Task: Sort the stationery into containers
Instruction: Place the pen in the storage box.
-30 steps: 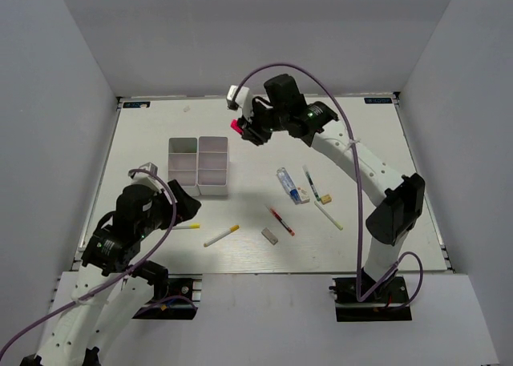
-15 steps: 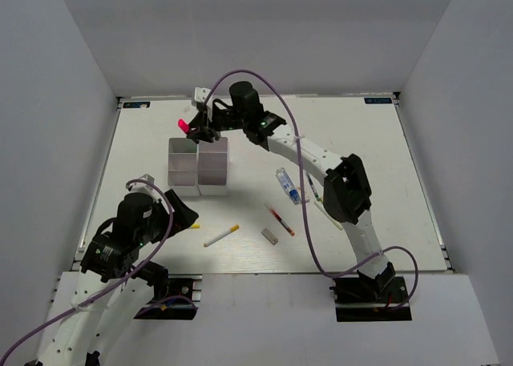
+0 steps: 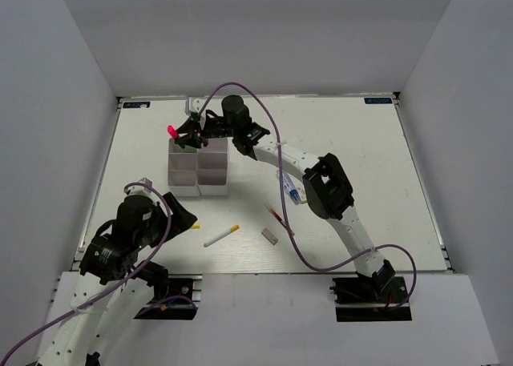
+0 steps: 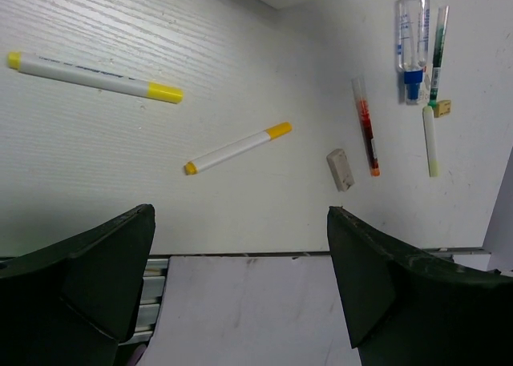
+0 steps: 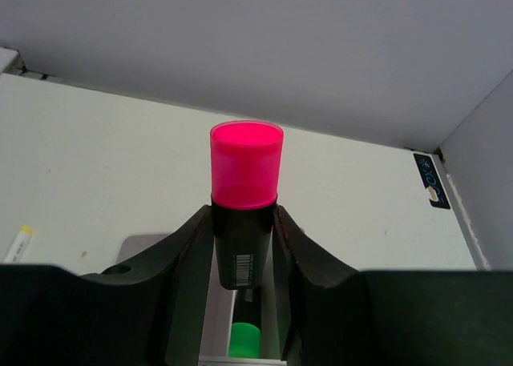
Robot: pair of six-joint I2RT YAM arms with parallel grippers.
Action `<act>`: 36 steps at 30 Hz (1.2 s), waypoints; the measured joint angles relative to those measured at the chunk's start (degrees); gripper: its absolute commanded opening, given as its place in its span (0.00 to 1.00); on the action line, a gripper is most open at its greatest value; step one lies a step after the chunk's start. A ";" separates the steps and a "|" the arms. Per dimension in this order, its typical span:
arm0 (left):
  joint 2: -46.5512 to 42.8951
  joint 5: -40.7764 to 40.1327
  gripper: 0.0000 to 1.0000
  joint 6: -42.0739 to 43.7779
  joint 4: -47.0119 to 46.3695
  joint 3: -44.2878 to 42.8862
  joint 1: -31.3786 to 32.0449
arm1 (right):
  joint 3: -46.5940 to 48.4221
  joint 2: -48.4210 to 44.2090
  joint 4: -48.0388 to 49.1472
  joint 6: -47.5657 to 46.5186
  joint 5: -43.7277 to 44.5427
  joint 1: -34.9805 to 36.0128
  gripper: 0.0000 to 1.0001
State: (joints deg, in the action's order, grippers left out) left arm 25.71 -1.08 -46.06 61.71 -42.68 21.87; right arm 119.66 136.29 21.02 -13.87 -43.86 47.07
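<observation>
Pink highlighter (image 5: 246, 182), one; yellow-tipped pens (image 4: 237, 148), two

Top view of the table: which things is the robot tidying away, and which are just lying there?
For the job: pink highlighter, green highlighter, white box, long yellow-capped pen, short yellow-capped pen, red pen, green pen, white pen, blue-capped tube, grey eraser, beige eraser.
Just there: corner sticker, back wall.
</observation>
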 measured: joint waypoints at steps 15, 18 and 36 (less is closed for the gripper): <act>1.05 0.02 0.97 -0.81 1.03 -0.04 0.00 | 0.83 5.18 0.55 -2.51 7.93 0.20 0.45; 1.64 -0.09 0.97 -2.34 1.33 -0.04 0.00 | -1.16 4.81 1.77 -2.78 7.69 0.17 0.58; 15.52 -1.33 0.51 -22.38 0.33 0.92 0.07 | -19.85 -25.79 2.84 1.01 8.66 -0.13 0.90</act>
State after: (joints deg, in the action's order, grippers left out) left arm 41.23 -2.42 -68.45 62.04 -41.76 21.93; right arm 99.81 110.50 23.86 -12.86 -35.20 46.94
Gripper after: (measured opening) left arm 0.525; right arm 0.871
